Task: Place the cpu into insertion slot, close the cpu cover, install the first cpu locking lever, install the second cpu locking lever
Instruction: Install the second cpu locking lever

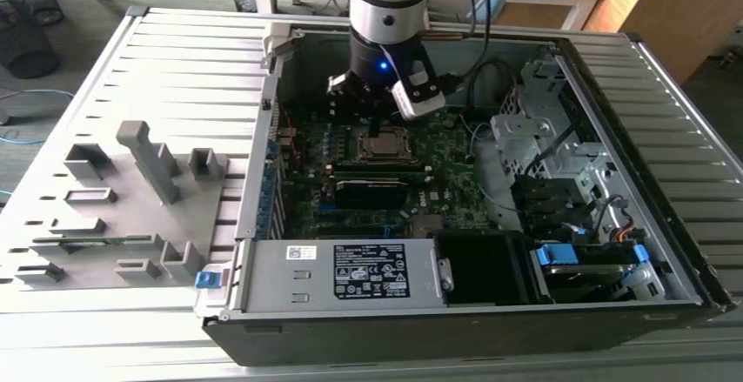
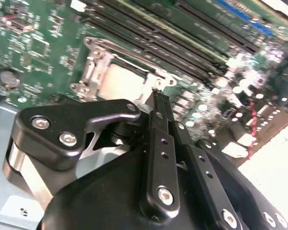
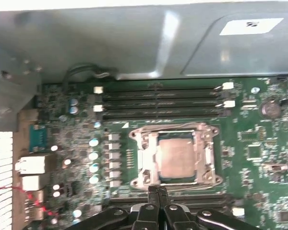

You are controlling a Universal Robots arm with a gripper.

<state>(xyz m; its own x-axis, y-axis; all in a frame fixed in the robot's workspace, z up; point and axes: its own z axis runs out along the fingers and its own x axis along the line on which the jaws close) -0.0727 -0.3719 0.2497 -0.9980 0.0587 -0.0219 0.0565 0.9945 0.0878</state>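
Hand (image 3: 157, 190): fingers pressed together, nothing held, poised at socket edge | cpu (image 3: 176, 158): seated under cpu cover (image 3: 143, 152), centre frame | Handling: thin springy metal, judged light; levers best pushed near tips.

From my station, the gripper (image 1: 374, 114) hangs inside the open computer case (image 1: 650, 251), fingers pressed together, directly above the socket edge. The cpu cover (image 3: 175, 155) lies flat over the cpu (image 3: 176, 158), so the space straight above the socket is free. Memory slots (image 3: 158, 103) run along one side of the socket in the first wrist view, low and flat. In the exterior view, the case wall (image 1: 278, 95) bounds the exterior view's left, cables (image 1: 493, 82) and the drive cage (image 1: 528, 138) crowd the exterior view's right, and a black module (image 1: 371, 192) lies near the socket.
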